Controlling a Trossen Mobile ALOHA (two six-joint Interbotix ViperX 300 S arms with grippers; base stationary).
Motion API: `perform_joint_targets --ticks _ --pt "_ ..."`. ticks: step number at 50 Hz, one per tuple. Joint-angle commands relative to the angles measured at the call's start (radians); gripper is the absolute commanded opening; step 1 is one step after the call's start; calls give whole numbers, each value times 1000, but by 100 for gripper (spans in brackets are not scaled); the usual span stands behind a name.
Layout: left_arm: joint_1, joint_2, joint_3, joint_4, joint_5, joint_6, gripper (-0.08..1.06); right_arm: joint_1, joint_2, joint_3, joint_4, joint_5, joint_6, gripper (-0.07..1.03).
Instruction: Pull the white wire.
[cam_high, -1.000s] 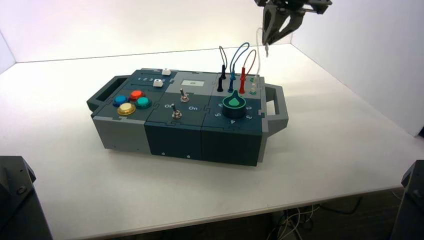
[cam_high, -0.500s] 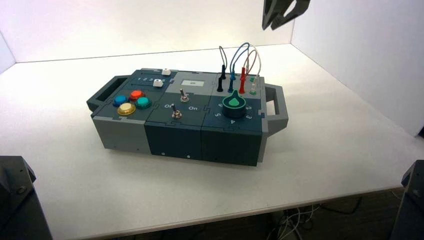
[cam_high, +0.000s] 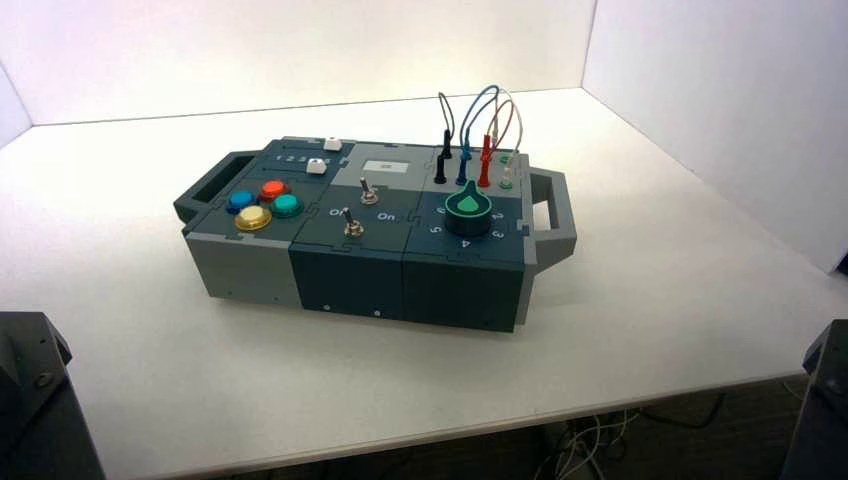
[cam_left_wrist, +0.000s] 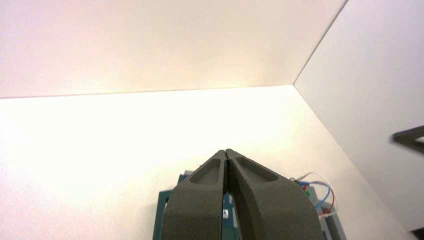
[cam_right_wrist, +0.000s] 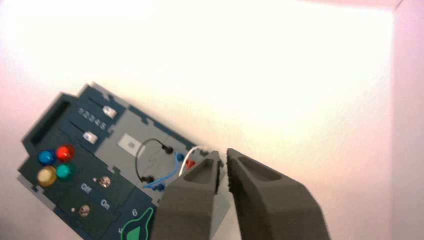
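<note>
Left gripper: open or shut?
The left gripper is shut: its fingertips meet in its wrist view. The right gripper is outside the high view.

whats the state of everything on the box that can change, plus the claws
white wire: looped at the box's right end, no claw on it
red wire: looped up from its red plugs
blue wire: looped up
black wire: looped up
left claw: shut, above the table
right claw: slightly open, above the table, holding nothing
</note>
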Motion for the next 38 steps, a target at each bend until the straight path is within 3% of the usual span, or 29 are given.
perform_joint_targets --ticks 1,14,31,38 --pt "-2 -8 -6 2 14 3 -3 5 -63 -3 -3 -15 -3 -2" --pt "-2 -44 12 2 43 9 -3 34 -80 -11 3 3 2 -2" --pt "-2 -94 37 5 49 52 -3 61 -120 17 12 2 6 -2" --pt "-2 -97 34 3 48 55 -3 72 -143 11 14 2 6 -2"
